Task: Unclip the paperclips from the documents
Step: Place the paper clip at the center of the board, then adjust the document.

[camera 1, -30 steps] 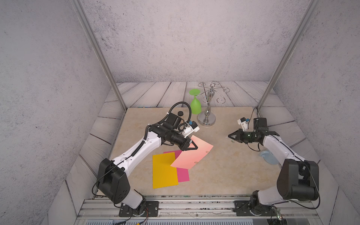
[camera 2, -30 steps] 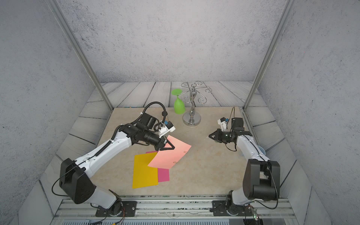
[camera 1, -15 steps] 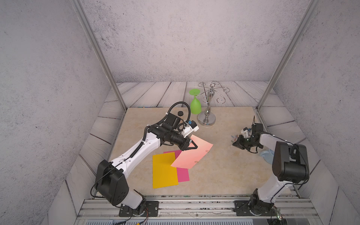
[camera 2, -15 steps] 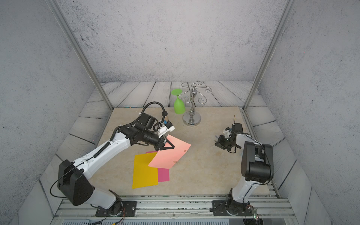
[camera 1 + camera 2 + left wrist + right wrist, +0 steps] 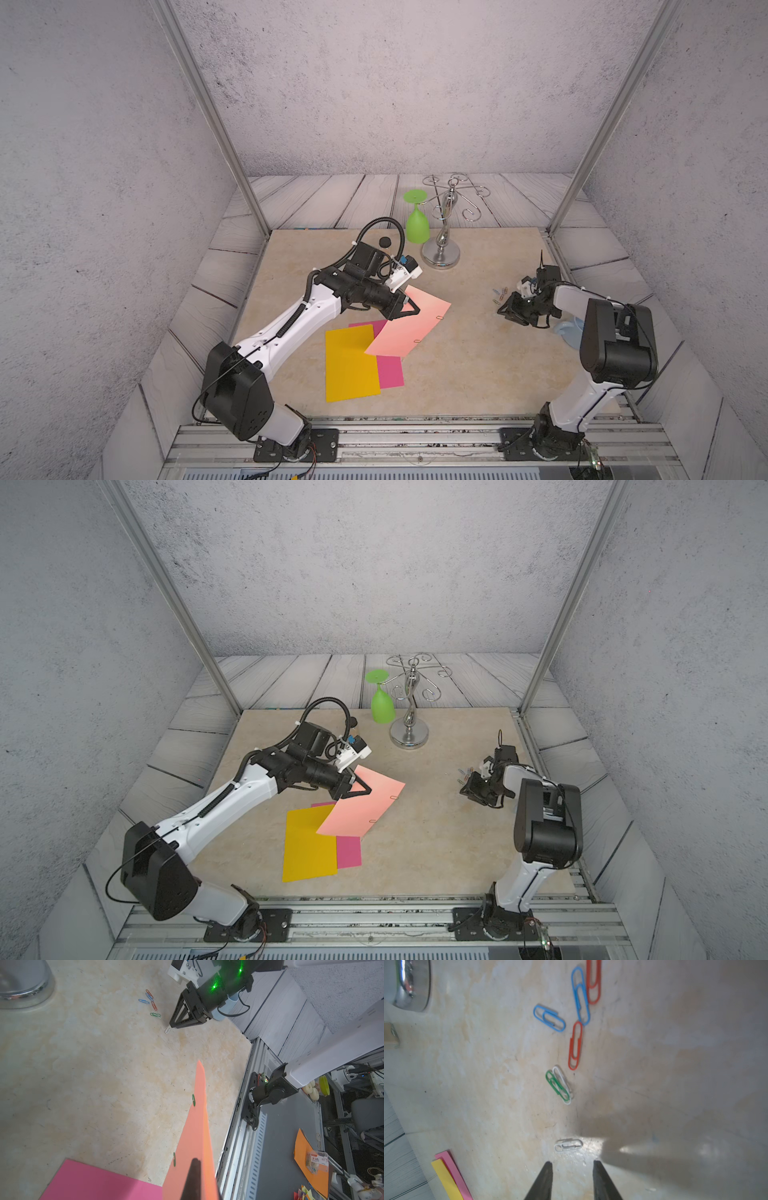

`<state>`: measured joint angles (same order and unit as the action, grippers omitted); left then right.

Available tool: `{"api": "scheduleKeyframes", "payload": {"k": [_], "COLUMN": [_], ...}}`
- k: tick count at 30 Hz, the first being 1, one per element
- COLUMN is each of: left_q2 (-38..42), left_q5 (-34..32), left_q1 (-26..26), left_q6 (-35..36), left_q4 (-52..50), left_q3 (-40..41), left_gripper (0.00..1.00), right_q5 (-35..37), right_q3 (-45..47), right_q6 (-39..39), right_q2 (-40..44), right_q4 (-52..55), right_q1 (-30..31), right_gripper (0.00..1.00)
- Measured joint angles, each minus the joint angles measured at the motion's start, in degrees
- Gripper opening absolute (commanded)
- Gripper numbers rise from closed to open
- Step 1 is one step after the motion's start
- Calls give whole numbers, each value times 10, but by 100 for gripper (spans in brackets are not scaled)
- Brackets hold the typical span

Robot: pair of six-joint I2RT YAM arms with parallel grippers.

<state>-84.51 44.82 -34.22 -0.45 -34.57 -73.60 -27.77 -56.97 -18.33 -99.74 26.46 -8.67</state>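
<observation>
We've got our left gripper [image 5: 195, 1164] pinching the salmon sheet [image 5: 197, 1126], seen edge-on, with two green paperclips [image 5: 193, 1100] on its edge. The magenta sheet [image 5: 99, 1182] lies flat on the table [image 5: 83, 1074]. Across from us, the right gripper [image 5: 171, 1025] has its tips just beside a white paperclip [image 5: 167, 1030], with loose coloured clips [image 5: 154, 1005] nearby.

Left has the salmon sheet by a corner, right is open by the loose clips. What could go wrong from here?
1. The left gripper pinches the salmon sheet at one corner only. Pulling a green clip off its edge could bend or tear the sheet, or slip it out of the grip.
2. The white clip lies just off the open right gripper. A low move could drag it away.
</observation>
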Motion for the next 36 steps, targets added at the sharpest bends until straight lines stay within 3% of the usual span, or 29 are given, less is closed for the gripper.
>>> {"api": "scheduleKeyframes", "payload": {"k": [6,14,18,25,36], "left_q2": [17,26,26,17,-5], "left_q5": [-18,-18,-8,37,116], "left_q1": [8,23,27,28,28], "left_q6": [-21,-41,-49,-56,-70], "left_q4": [35,76,91,112,137], "left_q3": [3,3,2,-28,-50], "left_gripper": [0,0,0,0,0], "right_q5": [-13,-101,-172,-285,-375], "right_q3": [0,35,42,57,51], "right_q6": [27,50,50,25,-34], "right_q2": [81,254,304,310,293], "right_q4": [28,-13,-74,-196,-338], "right_q1": [45,120,134,168,190], "right_gripper": [56,76,78,82,83]}}
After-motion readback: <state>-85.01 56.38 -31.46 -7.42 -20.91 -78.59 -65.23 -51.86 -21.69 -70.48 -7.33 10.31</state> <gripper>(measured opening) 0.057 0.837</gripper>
